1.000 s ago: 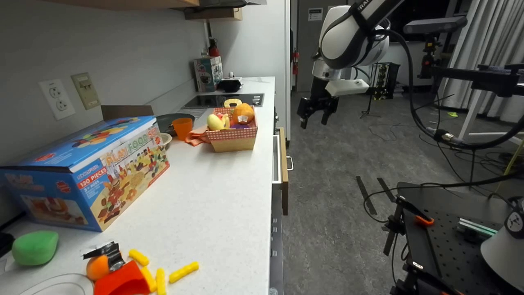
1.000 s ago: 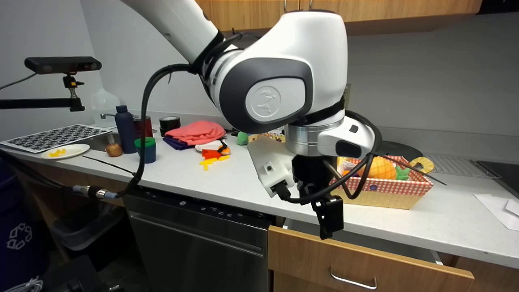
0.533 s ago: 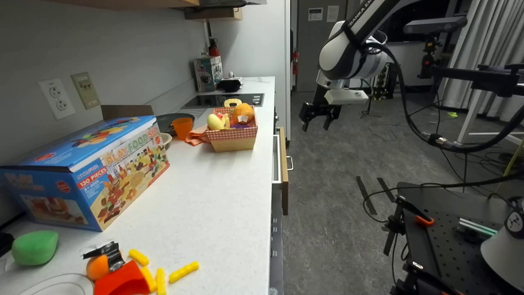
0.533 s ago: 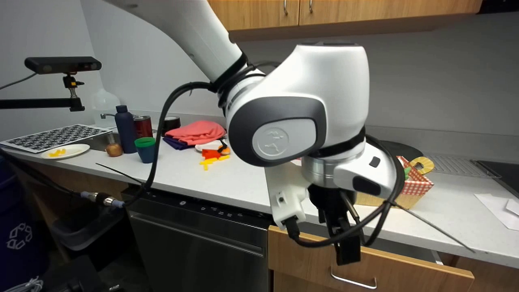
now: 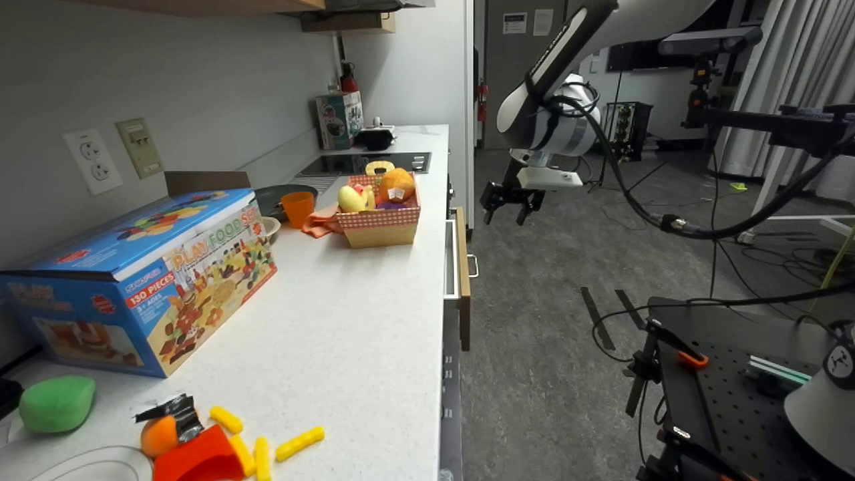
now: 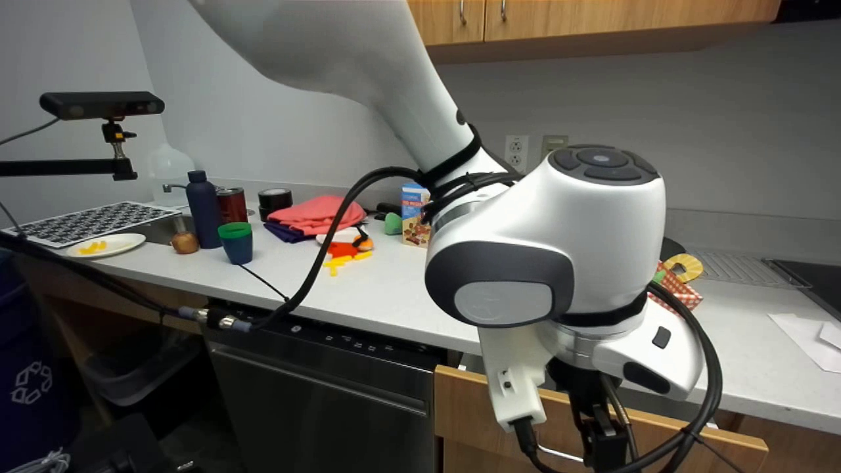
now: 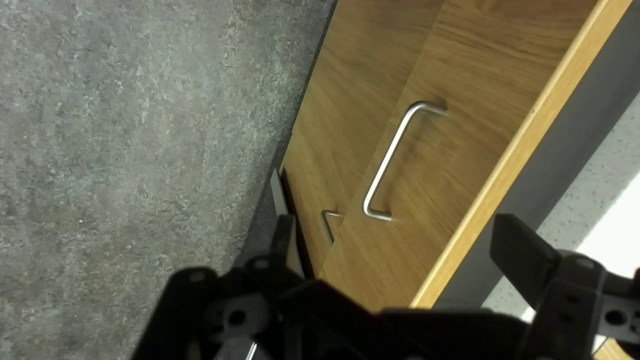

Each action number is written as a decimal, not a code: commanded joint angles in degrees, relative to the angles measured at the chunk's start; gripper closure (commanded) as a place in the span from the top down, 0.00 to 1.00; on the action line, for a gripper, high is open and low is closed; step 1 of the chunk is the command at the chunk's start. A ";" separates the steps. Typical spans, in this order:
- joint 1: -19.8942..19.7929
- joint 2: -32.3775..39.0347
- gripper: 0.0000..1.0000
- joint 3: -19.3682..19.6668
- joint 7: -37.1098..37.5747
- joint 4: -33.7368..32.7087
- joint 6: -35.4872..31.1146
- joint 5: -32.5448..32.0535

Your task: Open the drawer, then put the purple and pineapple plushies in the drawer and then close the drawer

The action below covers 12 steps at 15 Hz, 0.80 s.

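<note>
The drawer [image 5: 463, 287] is pulled part way out, its wood front [image 6: 499, 410] and metal handle [image 7: 389, 160] facing the room. My gripper [image 5: 504, 219] hangs in the air in front of that front, out over the floor and apart from the handle. In the wrist view the gripper [image 7: 394, 225] has its fingers wide apart with nothing held. A basket on the counter holds the purple plushie [image 5: 391, 206], of which only a strip shows, and the orange pineapple plushie [image 5: 397, 182]. The arm covers most of the basket in an exterior view.
The checkered basket [image 5: 381, 234] also carries other toy fruit. Along the counter [image 5: 347, 334] stand a play food box [image 5: 200, 287], an orange cup [image 5: 298, 208] and yellow pieces [image 5: 300, 443]. A dishwasher [image 6: 322, 394] sits beside the drawer. Cables hang from the arm.
The arm has come down, and in an exterior view it has swung right, covering more of the basket and drawer. My gripper stays open. Drawer and basket have not moved.
</note>
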State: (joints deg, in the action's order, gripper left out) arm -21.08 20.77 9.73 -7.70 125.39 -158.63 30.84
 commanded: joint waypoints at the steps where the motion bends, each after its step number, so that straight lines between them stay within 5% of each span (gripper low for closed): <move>1: -2.53 7.24 1.00 -2.77 -2.90 -7.52 -0.13 3.31; 12: -6.86 18.02 1.00 -7.32 2.92 -21.93 0.96 0.64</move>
State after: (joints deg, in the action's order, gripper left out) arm -26.96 36.41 3.48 -6.52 107.84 -158.60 32.05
